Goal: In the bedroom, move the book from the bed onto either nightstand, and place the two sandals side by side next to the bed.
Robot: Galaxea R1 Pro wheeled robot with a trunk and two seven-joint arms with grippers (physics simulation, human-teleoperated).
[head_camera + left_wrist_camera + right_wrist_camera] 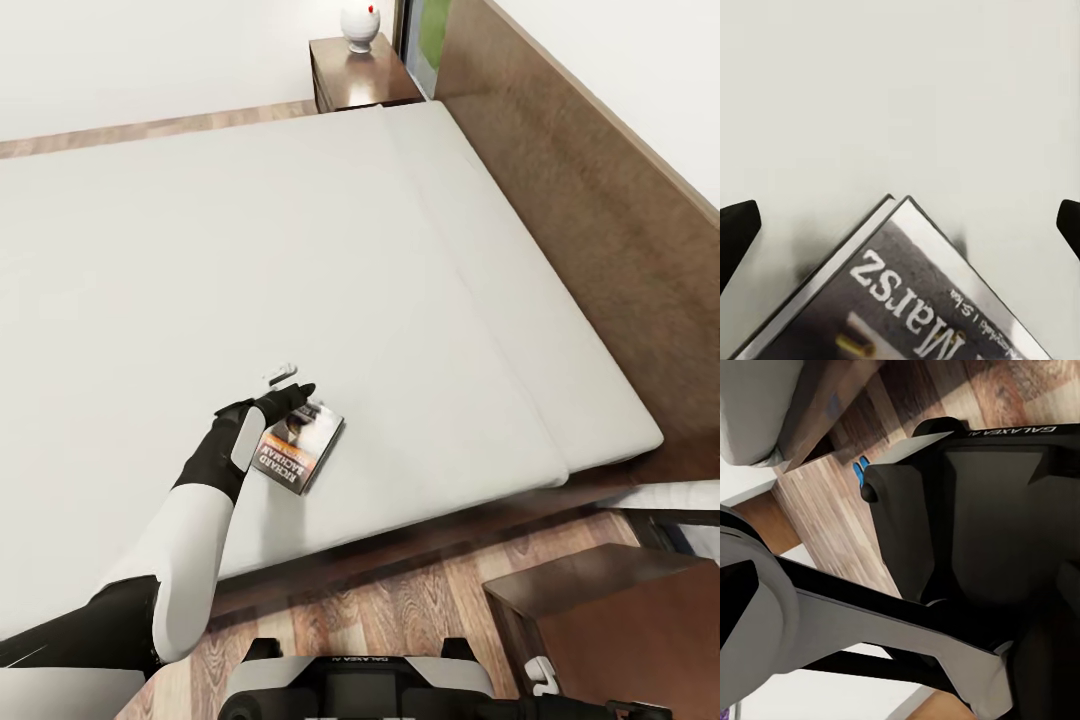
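The book (pixel 300 447) lies flat on the bed's grey mattress (pixel 250 250), near its front edge, with "Richard Bachman" on the dark cover. My left gripper (pixel 289 384) hovers over the book's far corner, open. In the left wrist view the book's corner (pixel 907 292) points up between the two black fingertips (pixel 736 234), which stand wide apart at the frame's edges and are not touching it. In the right wrist view a sliver of the blue sandals (pixel 859 472) shows on the plank floor behind my base. My right gripper (pixel 900 596) looks open, one black fingertip (pixel 736 601) at the edge.
One dark wooden nightstand (pixel 362 85) with a white round ornament (pixel 360 25) stands beyond the bed's far corner. A second nightstand (pixel 620 610) is close at my front right. The brown headboard (pixel 600 200) runs along the right. My own base (pixel 967 510) blocks much of the right wrist view.
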